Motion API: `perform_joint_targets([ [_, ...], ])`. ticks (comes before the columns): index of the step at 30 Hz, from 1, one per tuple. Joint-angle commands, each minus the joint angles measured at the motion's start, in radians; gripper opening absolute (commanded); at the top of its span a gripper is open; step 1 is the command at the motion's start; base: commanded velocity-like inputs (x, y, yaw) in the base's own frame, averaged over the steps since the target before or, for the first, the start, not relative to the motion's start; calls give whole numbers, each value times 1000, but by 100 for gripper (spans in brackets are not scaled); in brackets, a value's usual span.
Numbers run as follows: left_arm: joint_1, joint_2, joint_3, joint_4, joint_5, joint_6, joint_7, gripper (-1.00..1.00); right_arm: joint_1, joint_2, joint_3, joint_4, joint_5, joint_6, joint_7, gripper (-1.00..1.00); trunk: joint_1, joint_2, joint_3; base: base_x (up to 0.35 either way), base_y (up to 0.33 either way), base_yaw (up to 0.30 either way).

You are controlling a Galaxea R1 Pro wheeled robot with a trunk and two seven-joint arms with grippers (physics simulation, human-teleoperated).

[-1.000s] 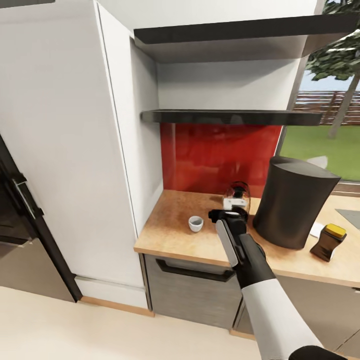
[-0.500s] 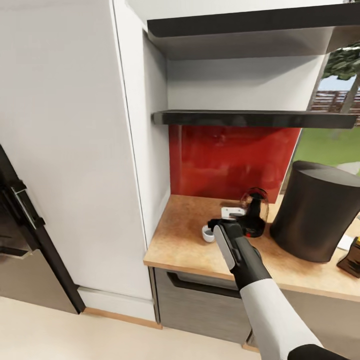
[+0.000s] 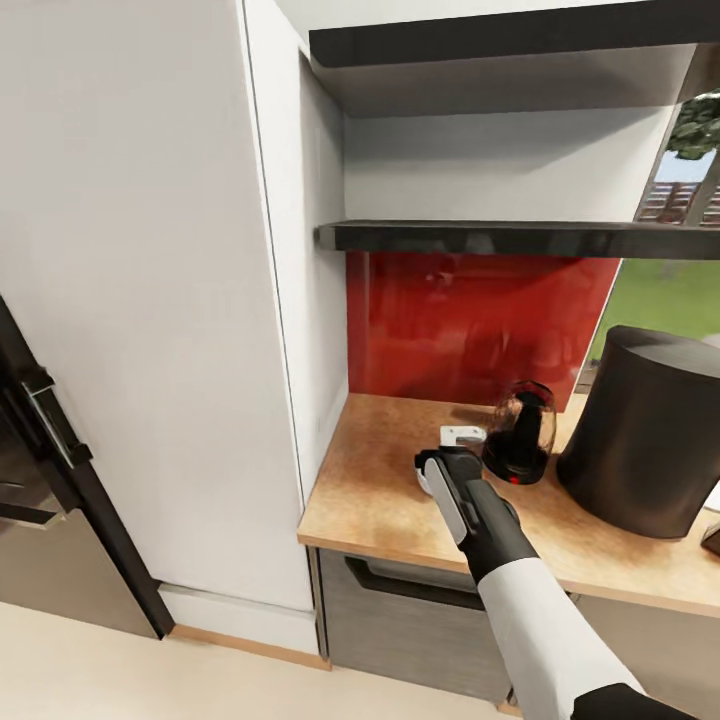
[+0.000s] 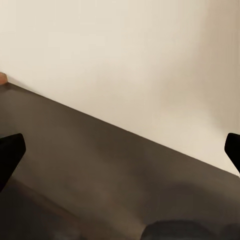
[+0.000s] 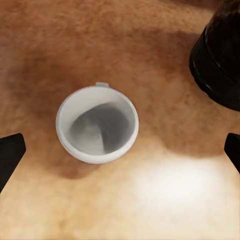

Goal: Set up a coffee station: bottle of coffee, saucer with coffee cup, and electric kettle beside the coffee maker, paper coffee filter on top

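Observation:
My right gripper (image 3: 441, 462) hangs open just above the coffee cup (image 5: 97, 125), a small white cup with a grey inside, standing upright on the kitchen countertop (image 3: 370, 490). In the right wrist view the right gripper (image 5: 120, 152) has its fingertips (image 5: 10, 156) wide apart on either side of the cup. The electric kettle (image 3: 520, 432) stands just right of it, next to the coffee maker (image 3: 650, 440). Above them runs the kitchen shelf (image 3: 500, 238). The bottle of coffee (image 3: 712, 541) is almost cut off at the frame edge. My left gripper (image 4: 120, 150) is open and holds nothing. The saucer and filter are out of view.
A tall white cabinet (image 3: 150, 300) closes off the counter's left end, with a dark appliance (image 3: 30, 440) beyond it. A red backsplash (image 3: 470, 320) lies behind the counter, with grey cabinet fronts (image 3: 420, 610) below. The kettle's base (image 5: 220, 65) is close beside the cup.
The head view has swung, shifting everything across the picture. My right gripper has moved left from beside the kettle to over the coffee cup, which it now mostly covers.

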Motion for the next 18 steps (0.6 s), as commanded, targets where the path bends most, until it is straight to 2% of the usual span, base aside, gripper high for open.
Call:
perform_joint_targets([
  [1, 1, 0, 6, -5, -2, 9, -2, 100, -1, 0, 2, 0, -10, 2, -10, 100, 1, -2, -2, 3, 1, -33],
  [6, 1, -1, 5, 3, -2, 15, -7, 100, -1, 0, 2, 0, -10, 2, -10, 100, 1, -2, -2, 1, 0, -163],
  [14, 1, -3, 5, 10, -2, 17, -9, 100, -1, 0, 2, 3, -10, 2, -9, 100, 1, -2, -2, 10, 0, -288],
  [18, 1, -2, 6, 10, -1, 16, -10, 100, -1, 0, 2, 11, -10, 2, -9, 100, 1, -2, -2, 169, 62, -299],
])
